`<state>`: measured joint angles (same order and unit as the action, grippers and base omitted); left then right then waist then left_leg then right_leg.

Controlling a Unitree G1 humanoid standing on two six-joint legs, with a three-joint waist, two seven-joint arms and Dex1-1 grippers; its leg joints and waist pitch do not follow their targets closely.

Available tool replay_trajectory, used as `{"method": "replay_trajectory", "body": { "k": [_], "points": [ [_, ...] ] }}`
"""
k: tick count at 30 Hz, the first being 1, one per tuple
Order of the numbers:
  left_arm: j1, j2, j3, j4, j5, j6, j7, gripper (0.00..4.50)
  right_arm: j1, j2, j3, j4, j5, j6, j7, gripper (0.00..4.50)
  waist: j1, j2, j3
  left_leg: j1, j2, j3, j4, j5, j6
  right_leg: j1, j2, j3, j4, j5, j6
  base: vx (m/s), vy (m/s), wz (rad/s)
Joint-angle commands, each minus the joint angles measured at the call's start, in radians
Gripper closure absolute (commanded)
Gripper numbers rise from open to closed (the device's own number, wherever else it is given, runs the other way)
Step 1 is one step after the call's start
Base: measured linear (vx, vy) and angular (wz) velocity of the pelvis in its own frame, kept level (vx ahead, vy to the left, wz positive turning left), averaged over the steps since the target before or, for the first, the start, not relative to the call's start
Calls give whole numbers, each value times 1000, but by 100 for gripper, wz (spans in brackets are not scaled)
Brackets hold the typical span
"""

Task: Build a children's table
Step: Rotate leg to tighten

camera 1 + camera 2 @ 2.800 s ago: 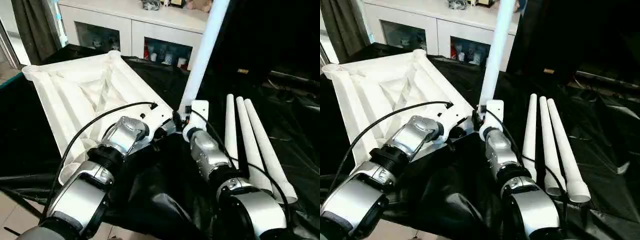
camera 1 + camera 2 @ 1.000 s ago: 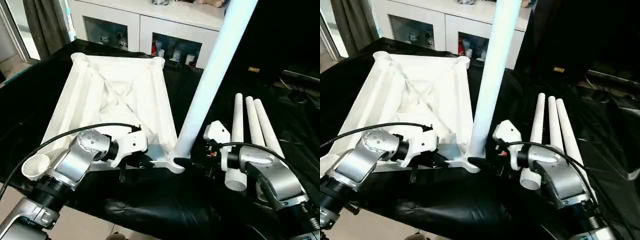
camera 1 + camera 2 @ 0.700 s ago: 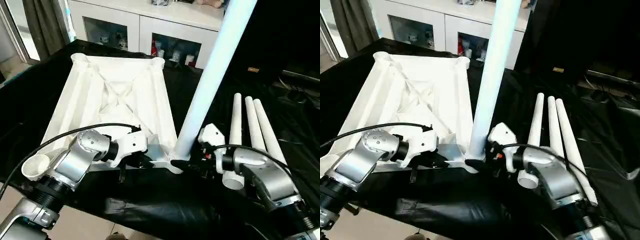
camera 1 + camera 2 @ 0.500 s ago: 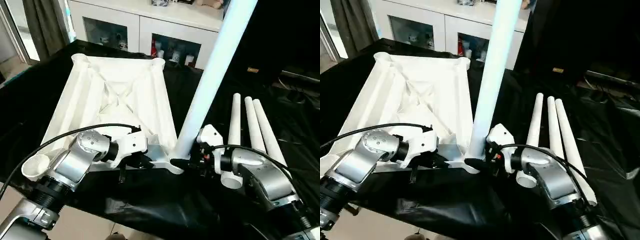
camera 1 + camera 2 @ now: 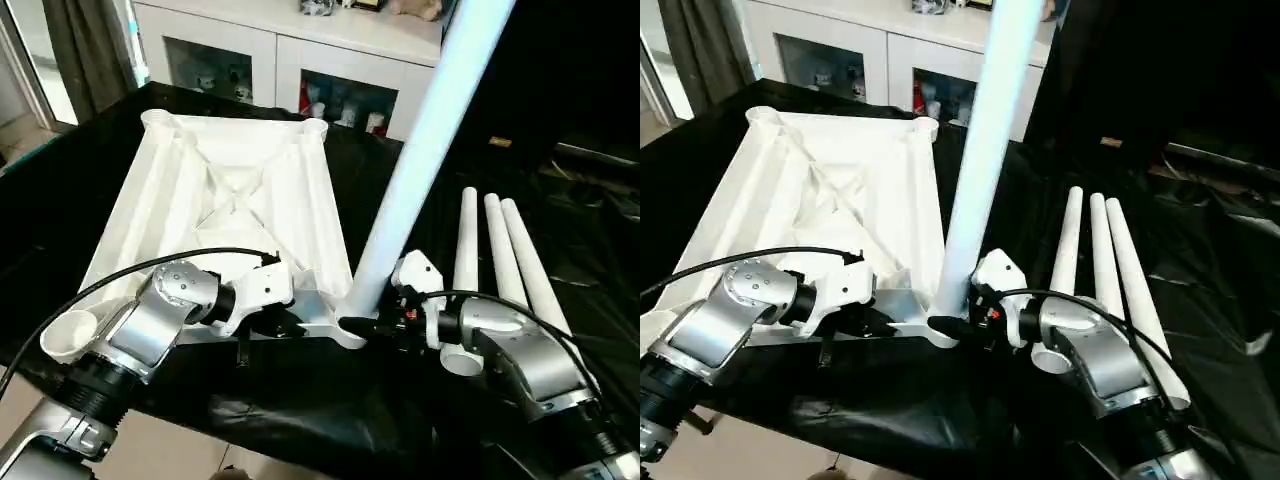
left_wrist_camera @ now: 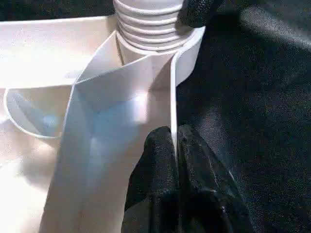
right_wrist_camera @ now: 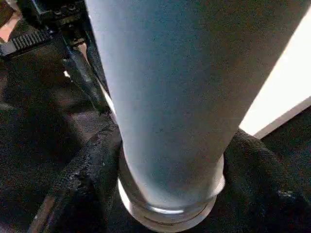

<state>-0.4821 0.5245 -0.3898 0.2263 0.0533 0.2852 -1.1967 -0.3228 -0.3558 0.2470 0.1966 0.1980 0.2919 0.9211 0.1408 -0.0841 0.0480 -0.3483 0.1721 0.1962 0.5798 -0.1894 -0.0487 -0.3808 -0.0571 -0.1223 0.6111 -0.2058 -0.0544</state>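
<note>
The bench (image 5: 60, 200) is covered with a black cloth. The big white tabletop (image 5: 225, 215) lies on it upside down, so its ribs and round corner sockets face up where the legs can go in. It is the biggest white thing here, and I will tell where the rest is from it.

At the tabletop's near corner on the robot's right side, one long white tube leg (image 5: 420, 150) stands up out of the corner socket (image 6: 187, 48). It leans a little away from the robot. Its bottom end has ridges like rings, and they sit in the socket. I think the leg is being turned or pushed in, and it may not be all the way down yet.

The right end effector (image 5: 962, 325) is at the bottom of this leg, right beside that corner. Its two black fingers (image 7: 82, 179) are wrapped around the leg, one on each side, clamped on it. That low grip looks good for guiding the leg into the hole.

The left end effector (image 6: 175, 145) is on the near edge of the tabletop, just beside the same corner. It pinches a thin white rib (image 6: 172, 97) tight. I think this keeps the tabletop from sliding or turning.

Three more white legs (image 5: 500, 260) lie side by side on the cloth, to the right of the tabletop, waiting.
</note>
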Motion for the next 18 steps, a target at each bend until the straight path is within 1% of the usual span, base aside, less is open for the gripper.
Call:
{"method": "replay_trajectory", "body": {
  "k": [1, 2, 3, 4, 5, 6, 7, 8, 9, 10, 11, 12, 13, 14, 15, 16, 17, 18],
  "points": [
    [-13, -40, -12, 60, 33, 43, 77, 450, -33, 42, -28, 102, -41, -7, -122, 180, -5, 11, -46, 9, 79, -42, -66, -170, 9, 43, -128, 81, -92, -292, -93, 0, 0, 0],
    [-37, -74, 5, 110, 46, 66, 147, 450, -59, 84, -52, 169, -51, -6, -206, 180, -7, 14, -45, 12, 78, -44, -67, -190, 1, 43, -129, 80, -97, -334, -86, 0, 0, 0],
    [-61, -105, 18, 155, 57, 84, 206, 450, -83, 123, -74, 225, -53, -3, -278, 180, -11, 11, -41, 17, 76, -45, -67, -229, -12, 41, -133, 78, -110, -423, -68, 0, 0, 0],
    [-64, -109, 20, 161, 58, 87, 214, 450, -86, 128, -77, 232, -54, -3, -287, 180, -17, 11, -40, 21, 75, -49, -67, -257, -23, 39, -136, 76, -116, -484, -55, 0, 0, 0],
    [-86, -137, 31, 201, 67, 101, 267, 450, -111, 165, -98, 282, -53, 0, -354, 181, -18, 11, -39, 22, 77, -51, -68, -271, -26, 40, -136, 74, -121, -512, -42, 0, 0, 0],
    [-86, -137, 31, 201, 67, 101, 267, 450, -111, 165, -98, 282, -53, 0, -354, 181, -26, 12, -37, 25, 77, -54, -69, -300, -30, 37, -137, 72, -125, -547, -30, 0, 0, 0],
    [-86, -137, 31, 201, 67, 101, 267, 450, -111, 165, -98, 282, -53, 0, -354, 181, -28, 12, -37, 29, 77, -57, -68, -323, -31, 36, -140, 72, -132, -575, -16, 0, 0, 0],
    [-124, -183, 47, 260, 74, 130, 344, 450, -154, 221, -133, 362, -45, -4, -459, 181, -28, 14, -38, 31, 78, -57, -68, -326, -32, 33, -140, 73, -131, -571, -17, 0, 0, 0],
    [-160, -225, 57, 313, 80, 153, 408, 450, -198, 272, -167, 441, -35, -9, -561, 181, -34, 16, -36, 39, 77, -58, -67, -353, -35, 25, -137, 71, -134, -585, -24, 0, 0, 0],
    [-196, -269, 65, 365, 88, 169, 475, 450, -244, 320, -195, 517, -24, -23, -651, 181, -41, 17, -35, 40, 75, -62, -66, -378, -46, 24, -138, 64, -136, -612, -22, 0, 0, 0],
    [-196, -269, 65, 365, 88, 169, 475, 450, -244, 320, -195, 517, -24, -23, -651, 181, -44, 16, -37, 38, 76, -63, -67, -385, -49, 27, -141, 62, -138, -621, -18, 0, 0, 0],
    [-217, -296, 68, 397, 93, 177, 516, 450, -272, 348, -211, 563, -17, -33, -705, 181, -47, 18, -42, 33, 80, -68, -70, -383, -55, 35, -143, 61, -136, -592, -14, 0, 0, 0],
    [-226, -310, 67, 411, 97, 178, 535, 450, -286, 362, -216, 584, -14, -37, -724, 181, -46, 20, -44, 30, 83, -70, -71, -372, -56, 39, -145, 62, -133, -557, -16, 0, 0, 0],
    [-234, -320, 66, 422, 100, 179, 550, 450, -297, 372, -219, 601, -11, -41, -740, 181, -47, 25, -45, 25, 87, -70, -78, -352, -56, 40, -143, 67, -125, -472, -34, 0, 0, 0],
    [-246, -343, 65, 442, 108, 181, 577, 450, -319, 391, -225, 634, -15, -57, -765, 181, -44, 21, -46, 23, 89, -66, -80, -329, -57, 39, -141, 73, -115, -392, -55, 0, 0, 0],
    [-250, -351, 65, 449, 111, 181, 585, 450, -327, 398, -227, 646, -17, -64, -772, 181, -44, 21, -47, 25, 88, -64, -79, -318, -57, 36, -140, 77, -110, -360, -66, 0, 0, 0],
    [-262, -378, 64, 472, 119, 180, 611, 450, -353, 419, -237, 684, -25, -86, -792, 181, -43, 18, -46, 25, 85, -59, -78, -298, -52, 36, -141, 82, -105, -319, -88, 0, 0, 0],
    [-262, -378, 64, 472, 119, 180, 611, 450, -353, 419, -237, 684, -25, -86, -792, 181, -41, 18, -45, 25, 84, -57, -77, -290, -47, 36, -141, 84, -103, -316, -97, 0, 0, 0]
  ]
}}
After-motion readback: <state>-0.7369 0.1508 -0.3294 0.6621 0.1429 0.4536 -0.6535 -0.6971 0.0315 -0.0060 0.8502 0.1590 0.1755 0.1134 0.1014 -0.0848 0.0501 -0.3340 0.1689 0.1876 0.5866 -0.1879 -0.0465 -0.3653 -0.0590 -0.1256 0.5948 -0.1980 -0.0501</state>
